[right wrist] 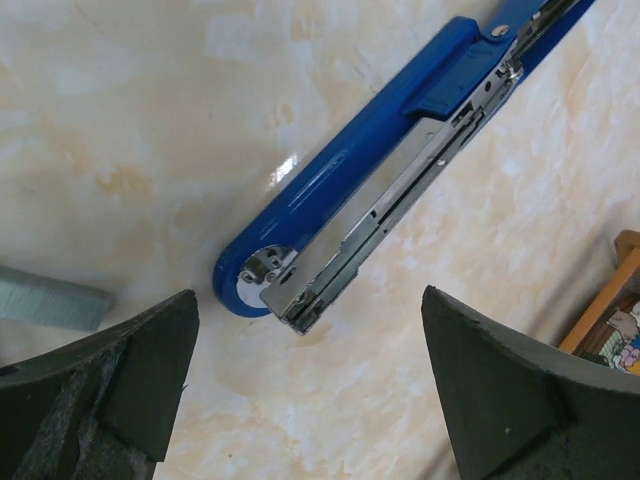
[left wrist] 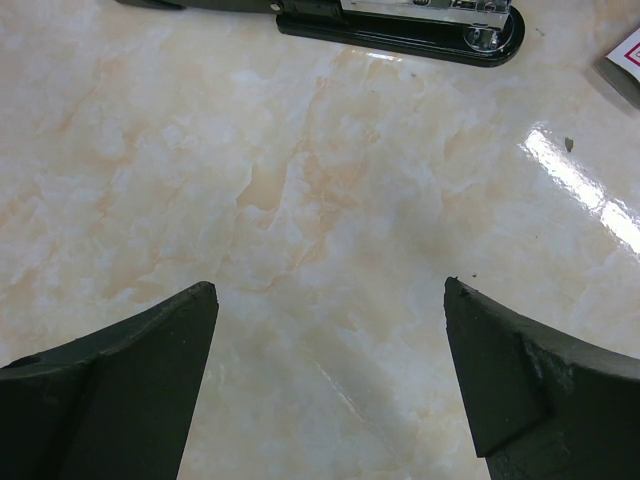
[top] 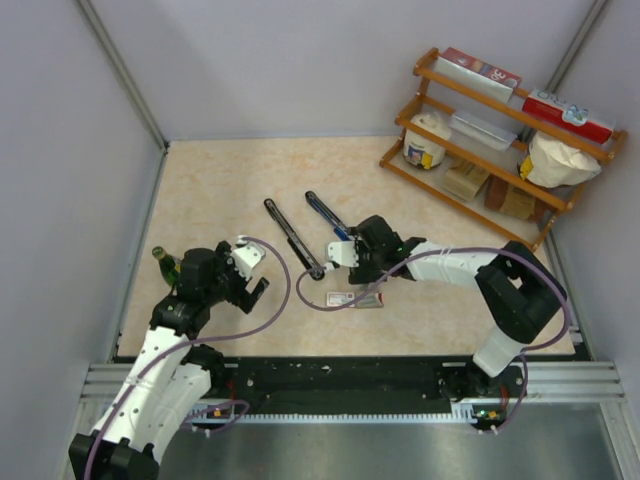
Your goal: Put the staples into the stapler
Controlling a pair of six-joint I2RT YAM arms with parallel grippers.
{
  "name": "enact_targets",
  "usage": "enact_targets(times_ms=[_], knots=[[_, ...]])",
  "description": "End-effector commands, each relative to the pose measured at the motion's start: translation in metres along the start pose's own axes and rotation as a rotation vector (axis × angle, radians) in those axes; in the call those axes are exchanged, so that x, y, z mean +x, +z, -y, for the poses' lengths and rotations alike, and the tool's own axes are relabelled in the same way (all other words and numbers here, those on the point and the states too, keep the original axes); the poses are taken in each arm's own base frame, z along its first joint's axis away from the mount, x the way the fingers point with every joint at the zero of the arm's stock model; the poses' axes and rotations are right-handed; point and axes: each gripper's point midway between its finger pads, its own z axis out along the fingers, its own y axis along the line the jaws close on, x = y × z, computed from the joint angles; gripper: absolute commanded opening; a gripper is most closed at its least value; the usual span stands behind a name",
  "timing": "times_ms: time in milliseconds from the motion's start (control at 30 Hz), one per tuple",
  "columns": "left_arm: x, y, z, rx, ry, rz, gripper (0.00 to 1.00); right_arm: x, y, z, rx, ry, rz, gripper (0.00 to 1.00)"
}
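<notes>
A blue stapler lies opened flat on the marble tabletop, its metal magazine exposed. My right gripper is open and empty, and hovers just over the stapler's near end. A grey strip of staples lies on the table by its left finger. The white staple box with red print lies near the front edge. A black stapler lies opened flat to the left, also in the left wrist view. My left gripper is open and empty over bare table.
A wooden shelf with boxes and jars stands at the back right. A green bottle stands beside the left arm. Grey walls close the left and back sides. The box corner shows at the left wrist view's right edge.
</notes>
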Motion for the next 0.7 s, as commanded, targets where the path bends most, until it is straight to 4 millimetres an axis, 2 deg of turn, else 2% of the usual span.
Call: enact_targets(times_ms=[0, 133, 300, 367, 533, 667], knots=[[-0.010, -0.001, -0.005, -0.019, 0.018, 0.045, 0.99, 0.001, 0.008, 0.021, 0.099, 0.045, -0.031, 0.92], [-0.011, -0.001, -0.005, -0.018, 0.018, 0.047, 0.99, 0.006, 0.006, 0.044, 0.210, 0.074, -0.056, 0.92], [-0.011, -0.001, -0.005, -0.017, 0.018, 0.048, 0.99, 0.003, -0.001, 0.046, 0.219, 0.058, -0.033, 0.92], [-0.011, -0.001, -0.005, -0.017, 0.018, 0.048, 0.99, -0.004, -0.006, 0.036, 0.170, 0.011, 0.012, 0.92], [-0.010, -0.001, -0.004, -0.013, 0.017, 0.047, 0.99, -0.011, -0.030, -0.002, -0.009, -0.114, 0.109, 0.92], [-0.010, -0.001, -0.004, -0.012, 0.018, 0.046, 0.99, -0.006, -0.035, -0.009, -0.046, -0.150, 0.090, 0.92]])
